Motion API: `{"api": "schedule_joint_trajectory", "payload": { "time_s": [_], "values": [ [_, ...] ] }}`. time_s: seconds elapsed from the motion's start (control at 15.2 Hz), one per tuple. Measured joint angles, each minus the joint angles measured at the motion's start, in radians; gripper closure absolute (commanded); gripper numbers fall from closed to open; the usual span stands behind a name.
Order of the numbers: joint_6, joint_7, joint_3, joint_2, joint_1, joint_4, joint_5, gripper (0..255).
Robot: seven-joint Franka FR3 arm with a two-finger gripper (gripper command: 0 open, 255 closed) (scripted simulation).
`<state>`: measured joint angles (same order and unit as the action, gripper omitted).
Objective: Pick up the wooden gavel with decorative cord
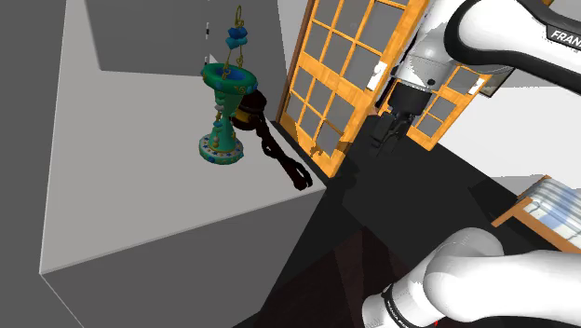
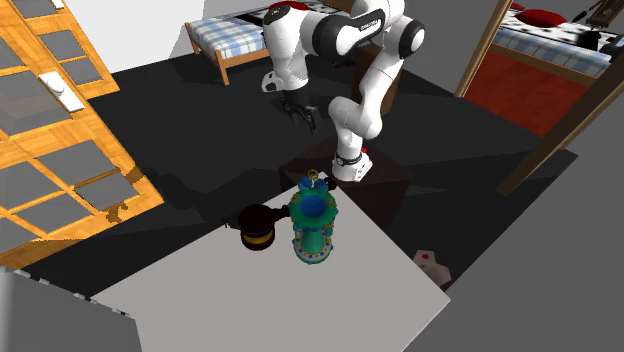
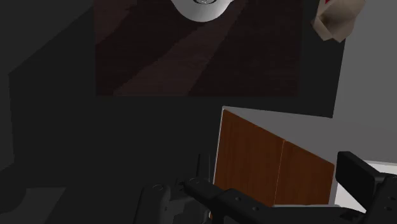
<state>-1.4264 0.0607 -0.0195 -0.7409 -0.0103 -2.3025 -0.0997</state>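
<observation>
- One dark brown wooden gavel with a gold band (image 1: pixel 247 113) lies on the grey table (image 1: pixel 140 186), along the edge nearest the arm, just beside a green-and-blue ornate ornament (image 1: pixel 223 121).
- Black two-finger gripper (image 2: pixel 301 116) hangs over dark floor, well apart from the gavel, fingers spread and empty.
- Best approach is probably from above, clearing the ornament and closing across the handle, not the loose cord.

You're looking at a home bedroom: a wooden-framed bed with a blue checked cover (image 2: pixel 232 33), a second bed with a red pillow (image 2: pixel 548 45), an orange wooden paned door (image 2: pixel 60 140)
</observation>
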Motion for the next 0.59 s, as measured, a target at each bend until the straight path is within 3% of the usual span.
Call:
{"api": "schedule_joint_trajectory", "payload": {
  "time_s": [0.2,0.59],
  "values": [
    [-0.009,-0.026,0.022,0.039,0.005,0.028,-0.010,0],
    [-0.057,-0.155,0.125,0.237,0.024,0.169,-0.041,0]
  ]
}}
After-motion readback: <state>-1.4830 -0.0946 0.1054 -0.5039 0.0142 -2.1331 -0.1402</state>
